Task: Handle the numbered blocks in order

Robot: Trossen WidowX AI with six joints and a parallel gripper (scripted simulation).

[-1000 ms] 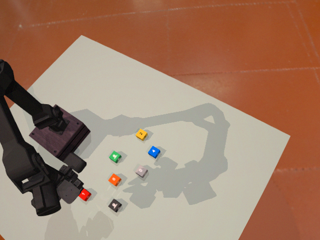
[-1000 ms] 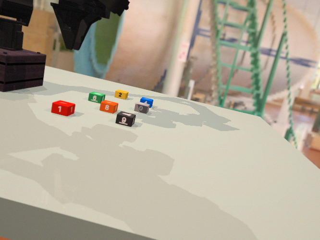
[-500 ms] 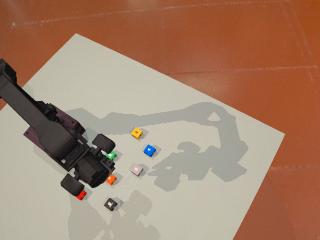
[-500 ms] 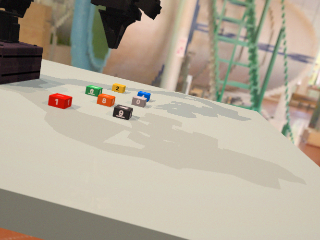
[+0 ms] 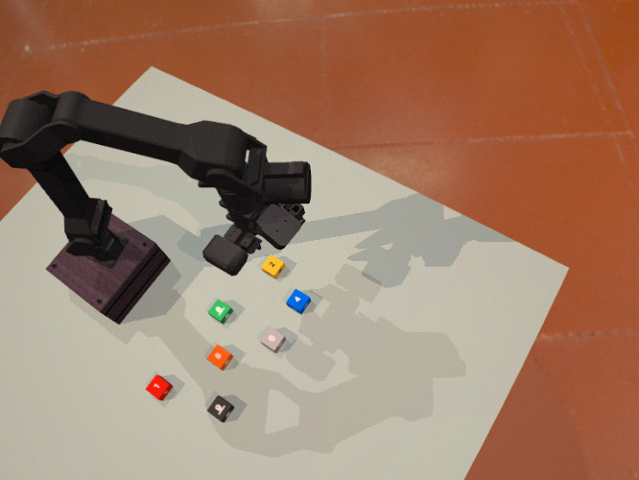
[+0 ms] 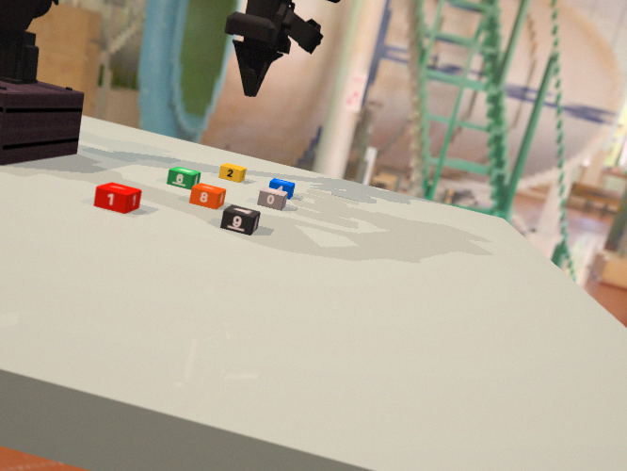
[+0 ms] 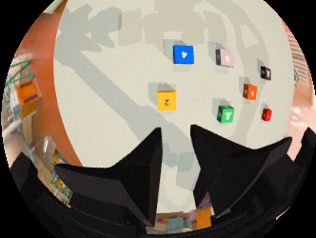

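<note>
- Above the tabletop [image 5: 361, 170] [image 6: 303, 314] [image 7: 109, 71], near the yellow 2 block [image 5: 272, 266] [image 6: 232, 172] [image 7: 167, 100]: one gripper [image 6: 250, 95] [image 7: 176, 130], raised, fingers parted by a narrow gap, nothing held.
- Risk: fingers too narrow on descent, landing on the yellow block's top.
- Risk: a skewed approach, nudging the blue 4 block [image 5: 297, 300] [image 6: 281, 187] [image 7: 184, 54] out of order.
- Blocks: squared, smooth, crisp-edged, digits printed.
- Tabletop: pale, matte, flat.
- Arm base [image 5: 82, 274] [image 6: 40, 123]: purplish, wood-grained, boxy.
- Fingers: black, tapered wedges.
</note>
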